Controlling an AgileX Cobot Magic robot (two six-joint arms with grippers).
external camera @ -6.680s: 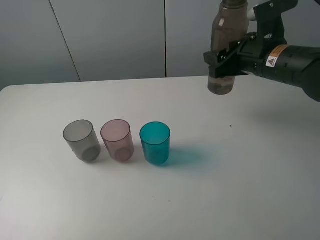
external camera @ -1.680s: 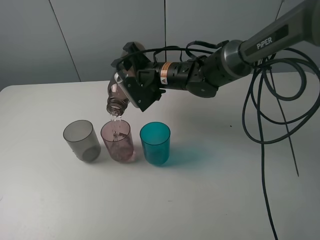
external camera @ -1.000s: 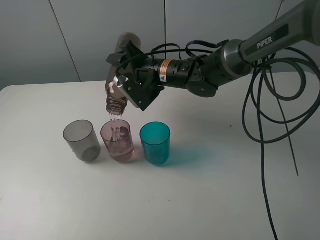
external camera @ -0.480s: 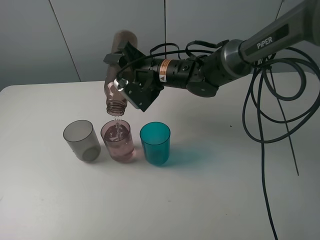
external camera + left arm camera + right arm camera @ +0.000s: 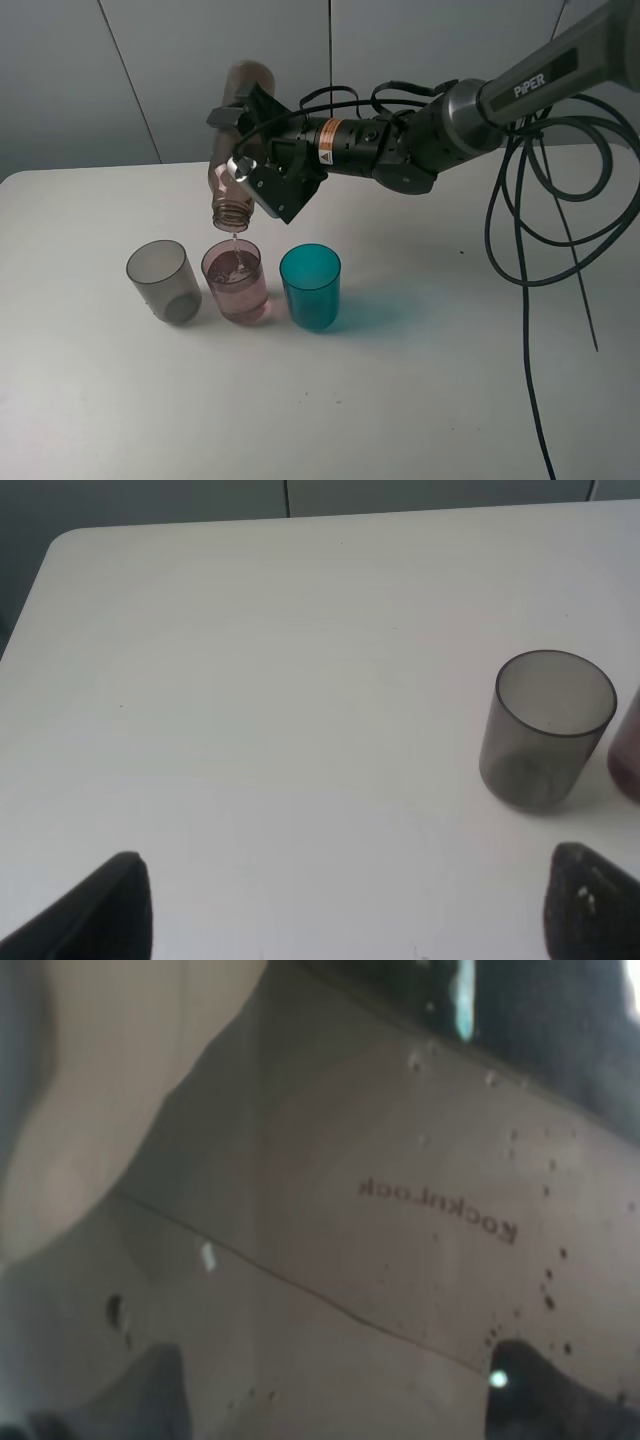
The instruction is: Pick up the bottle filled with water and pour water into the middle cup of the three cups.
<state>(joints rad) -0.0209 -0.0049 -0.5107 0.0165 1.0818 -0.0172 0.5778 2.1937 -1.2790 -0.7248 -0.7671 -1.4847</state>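
at the far left, the left gripper [image 5: 350, 920] is seen only in its wrist view, its fingers spread wide over the bare table [image 5: 450, 400] with nothing between them; no part is taken by it in the work. just ahead of it the grey cup [image 5: 162, 280] stands upright and dry. next in the row, close beside it, the middle cup [image 5: 237, 282] is placed upright, and water is seen in it, well up its wall. directly above its mouth the bottle [image 5: 235, 150] is held steeply inverted, neck down, clear of the rim, and a thin thread of water is seen falling from neck to cup. the bottle's body is pinched by the right gripper [image 5: 262, 175]; in the right wrist view droplets are shown on the bottle's wall [image 5: 380, 1260]. to the right, the teal cup [image 5: 310, 287] stands upright, near the middle cup.

the pouring step is judged to be in hand and nearly done. next, the bottle would need to be rolled back upright over the same cup, so that drips are not cast into the neighbours, and then carried clear without the rims being struck.
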